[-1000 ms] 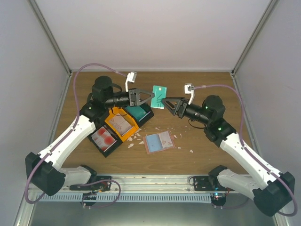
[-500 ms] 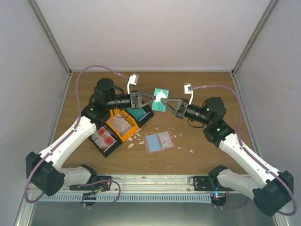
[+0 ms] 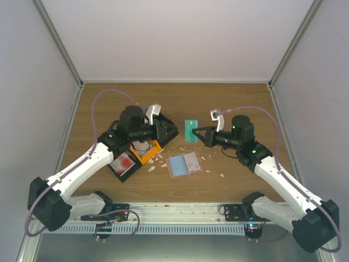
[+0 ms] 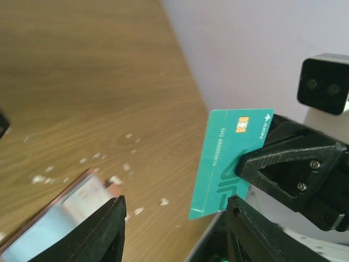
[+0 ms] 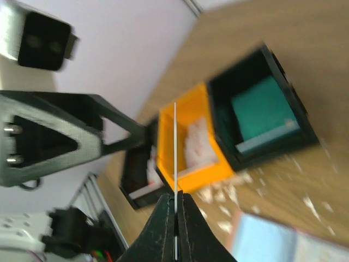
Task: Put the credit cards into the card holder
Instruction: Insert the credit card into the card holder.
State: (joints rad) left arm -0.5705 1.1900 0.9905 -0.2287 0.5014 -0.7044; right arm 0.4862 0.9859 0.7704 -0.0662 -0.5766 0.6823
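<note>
A brown wooden table [image 3: 245,98] sits inside a plain white-walled enclosure. Nearest the arms' bases lies the single card holder [image 3: 184,164], flat and face-up between the two arms. It shows pale blue and pinkish panels, and whether those are cards already slotted in I cannot tell. Many small white scraps [image 3: 158,159] are strewn around it. Just beyond on the left stand three bins in a diagonal row, apparently sorting the stock by colour. The near black bin [image 3: 122,164] holds a red card. The orange bin [image 5: 191,142] holds pale cards, too stacked to count. The far black bin [image 5: 262,109] holds at least one teal card. Farther back, the right gripper [image 3: 199,134] is clamped on one teal credit card [image 4: 229,164]. It holds the card in the air, tilted with its broad face upward and pinched by one side. Most of the card is left free, which I judge suits sliding it into the holder. The left gripper [image 3: 162,131] faces the card with jaws spread, clear of it and holding nothing.
</note>
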